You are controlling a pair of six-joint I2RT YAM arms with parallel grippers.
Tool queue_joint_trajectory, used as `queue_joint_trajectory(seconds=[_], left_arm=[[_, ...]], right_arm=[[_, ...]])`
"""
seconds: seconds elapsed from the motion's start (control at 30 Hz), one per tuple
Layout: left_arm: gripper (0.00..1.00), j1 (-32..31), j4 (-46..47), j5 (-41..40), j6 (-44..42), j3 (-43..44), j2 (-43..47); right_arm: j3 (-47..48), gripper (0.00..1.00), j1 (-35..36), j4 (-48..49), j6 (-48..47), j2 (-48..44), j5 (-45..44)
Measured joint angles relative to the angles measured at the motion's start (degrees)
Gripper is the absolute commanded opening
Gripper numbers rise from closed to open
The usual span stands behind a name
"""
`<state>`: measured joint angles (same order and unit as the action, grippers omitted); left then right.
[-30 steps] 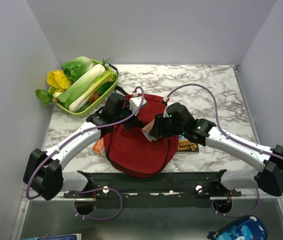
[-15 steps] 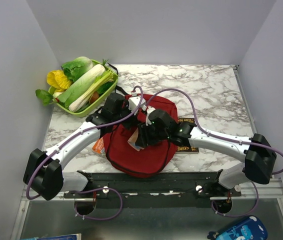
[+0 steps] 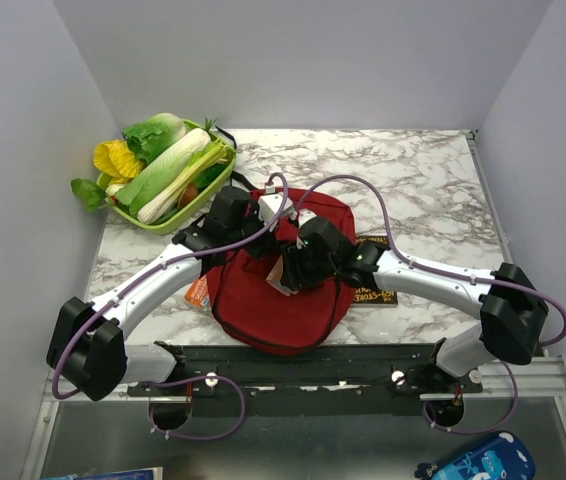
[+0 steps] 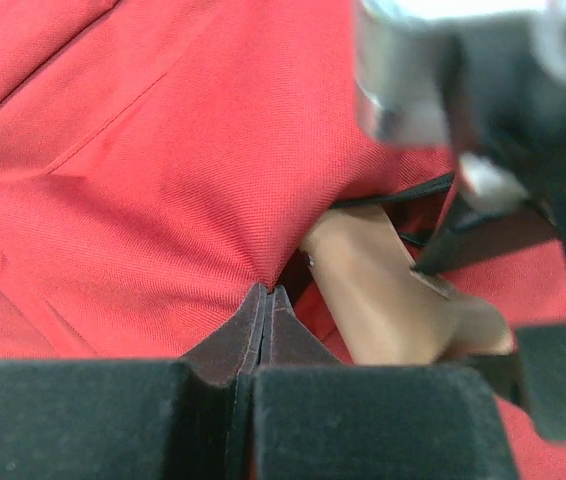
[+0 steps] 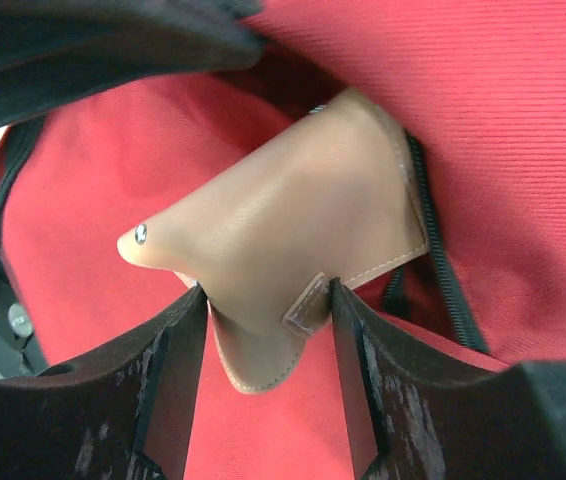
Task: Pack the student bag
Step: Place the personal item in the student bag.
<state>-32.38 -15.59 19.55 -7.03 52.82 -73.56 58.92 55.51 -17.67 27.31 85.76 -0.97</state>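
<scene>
We see the table with the red bag lying at its near middle, between both arms. Our left gripper pinches a fold of bag fabric, jaws closed. Our right gripper has a tan pouch between its open jaws at the bag's opening.

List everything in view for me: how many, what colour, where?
student bag: one, dark red, table centre.
tan pouch: one, light brown, at the bag's opening.
basket: one, green, far left corner.
vegetables: several, green, white, yellow, in the basket.
orange packet: one, against the bag's left side.
card: one, black, orange print, right of the bag.
blue item: one, below the table, near right.
table: one, white-grey marble.
left gripper: one, black, pinching bag fabric.
right gripper: one, black, open around the pouch.
</scene>
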Motion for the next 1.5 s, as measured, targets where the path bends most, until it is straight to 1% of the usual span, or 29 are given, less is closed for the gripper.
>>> queue_joint_trajectory(seconds=[0.07,0.13,0.23,0.43,0.6,0.7,0.8,0.87,0.9,0.93,1.0,1.03,1.07,1.2,1.33,1.43,1.5], left_arm=[[0.00,-0.31,0.07,0.02,-0.20,0.00,0.00],[0.00,-0.35,0.20,0.02,-0.37,0.00,0.00],[0.00,-0.31,0.15,0.02,-0.46,0.00,0.00],[0.00,-0.76,-0.46,0.24,-1.09,0.00,-0.74],[0.00,-0.96,-0.61,0.26,-1.57,0.00,-1.62],[0.00,-1.03,-0.61,0.26,-1.84,-0.02,-1.62],[0.00,-1.03,-0.59,0.24,-2.14,-0.28,-1.62],[0.00,-1.03,-0.57,0.24,-2.36,-0.59,-1.62],[0.00,-1.03,-0.57,0.24,-2.43,-0.68,-1.66],[0.00,-1.09,-0.59,0.24,-2.58,-0.79,-1.68],[0.00,-1.11,-0.50,0.22,-2.71,-0.79,-1.79],[0.00,-1.11,-0.46,0.22,-2.78,-0.79,-1.92],[0.00,-1.11,-0.42,0.24,-2.80,-0.79,-2.01],[0.00,-1.11,-0.42,0.24,-2.86,-0.79,-2.82],[0.00,-1.11,-0.42,0.22,-3.06,-0.76,-3.39],[0.00,-1.11,-0.46,0.22,-3.23,-0.76,-3.65],[0.00,-1.11,-0.48,0.22,-3.28,-0.76,-3.67]], right_arm=[[-0.13,0.65,-1.22,-0.39,-0.02,0.20,-0.79],[-0.15,0.72,-1.75,-0.94,0.04,0.20,-2.54],[-0.15,0.75,-1.88,-1.90,0.72,0.17,-6.97],[0.63,0.75,-2.67,-2.27,3.54,-0.15,-15.98],[1.31,0.75,-3.02,-2.10,5.79,-0.17,-17.70],[-0.11,0.72,-3.02,-1.73,7.96,-0.92,-17.77],[-5.64,0.65,-2.64,-0.09,10.16,-5.51,-17.59],[-9.77,0.56,-2.14,1.90,10.43,-9.60,-17.22],[-11.28,0.51,-1.79,2.51,10.49,-11.17,-17.00],[-12.85,0.40,-0.96,3.34,10.51,-13.05,-16.72],[-13.79,0.30,0.96,4.20,10.40,-14.21,-16.00],[-13.81,0.18,2.10,4.85,10.56,-13.99,-15.61],[-13.79,0.15,3.08,5.42,10.67,-13.53,-15.32],[-13.73,0.14,7.30,7.63,11.43,-9.16,-14.60],[-13.53,0.09,10.97,9.68,12.79,-3.65,-14.34],[-13.11,0.03,12.26,11.65,13.86,0.11,-14.19],[-12.04,0.01,12.46,12.33,14.49,2.91,-14.29]])
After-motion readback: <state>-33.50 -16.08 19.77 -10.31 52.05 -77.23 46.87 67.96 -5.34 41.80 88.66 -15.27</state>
